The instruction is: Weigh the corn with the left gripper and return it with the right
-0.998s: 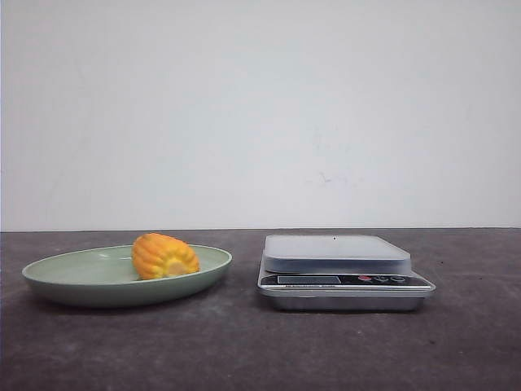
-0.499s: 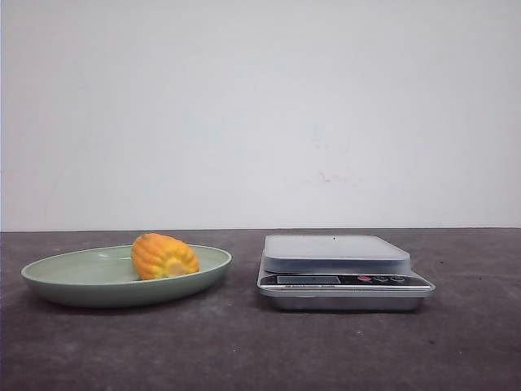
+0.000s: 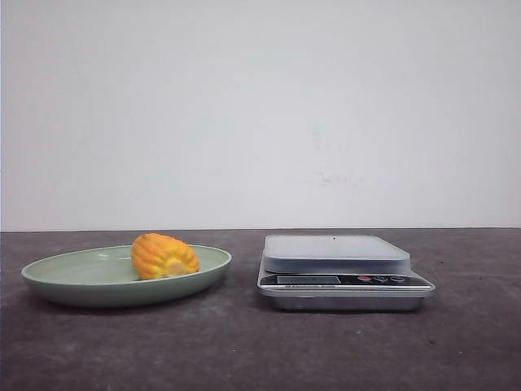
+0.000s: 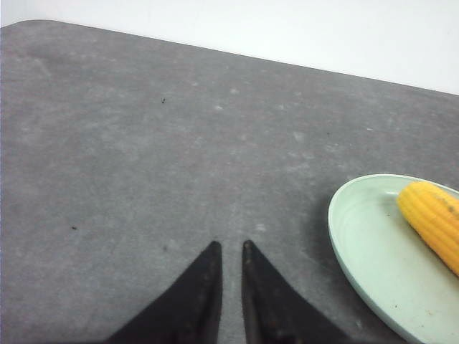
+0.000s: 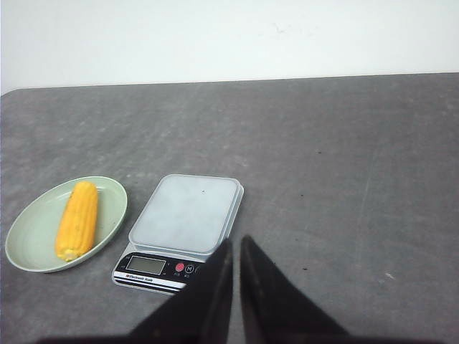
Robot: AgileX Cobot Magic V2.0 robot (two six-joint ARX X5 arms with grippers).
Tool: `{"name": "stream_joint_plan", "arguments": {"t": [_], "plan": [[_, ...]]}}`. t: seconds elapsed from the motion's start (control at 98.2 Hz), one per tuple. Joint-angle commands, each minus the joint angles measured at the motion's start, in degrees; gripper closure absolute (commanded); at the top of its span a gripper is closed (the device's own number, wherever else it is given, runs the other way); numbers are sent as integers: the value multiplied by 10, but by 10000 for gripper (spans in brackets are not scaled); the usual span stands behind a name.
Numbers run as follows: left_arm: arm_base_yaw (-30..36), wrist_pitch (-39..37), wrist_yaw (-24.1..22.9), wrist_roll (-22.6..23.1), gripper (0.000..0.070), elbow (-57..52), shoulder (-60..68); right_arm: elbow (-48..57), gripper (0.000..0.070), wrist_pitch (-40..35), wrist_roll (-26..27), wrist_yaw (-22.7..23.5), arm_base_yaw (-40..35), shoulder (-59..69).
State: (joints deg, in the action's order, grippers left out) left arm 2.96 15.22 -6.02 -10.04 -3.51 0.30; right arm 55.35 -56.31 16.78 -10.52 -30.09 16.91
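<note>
The orange-yellow corn [image 3: 164,256] lies in the pale green plate [image 3: 49,281] at the table's left. It also shows in the left wrist view [image 4: 434,218] and the right wrist view [image 5: 77,218]. A silver kitchen scale [image 3: 338,252] stands to the right of the plate, with nothing on its platform. My left gripper [image 4: 229,245] hangs above bare table beside the plate [image 4: 366,244], shut and empty. My right gripper [image 5: 235,240] is high above the table near the scale [image 5: 188,211], shut and empty. Neither arm shows in the front view.
The dark grey tabletop [image 3: 244,350] ends at a white wall behind. The scale's display and buttons [image 5: 154,265] face the robot. The plate [image 5: 32,229] sits close beside the scale.
</note>
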Motion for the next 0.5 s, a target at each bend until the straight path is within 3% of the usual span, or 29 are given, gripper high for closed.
{"name": "stream_joint_plan", "arguments": {"t": [0.0, 0.316, 0.489], "plan": [[-1, 17, 0, 3, 700, 5, -1, 7, 690, 6, 4, 0, -4, 1], [-1, 17, 0, 3, 700, 5, -1, 7, 690, 6, -4, -1, -4, 1], [-1, 17, 0, 3, 700, 5, -1, 3, 690, 32, -49, -48, 7, 0]]}}
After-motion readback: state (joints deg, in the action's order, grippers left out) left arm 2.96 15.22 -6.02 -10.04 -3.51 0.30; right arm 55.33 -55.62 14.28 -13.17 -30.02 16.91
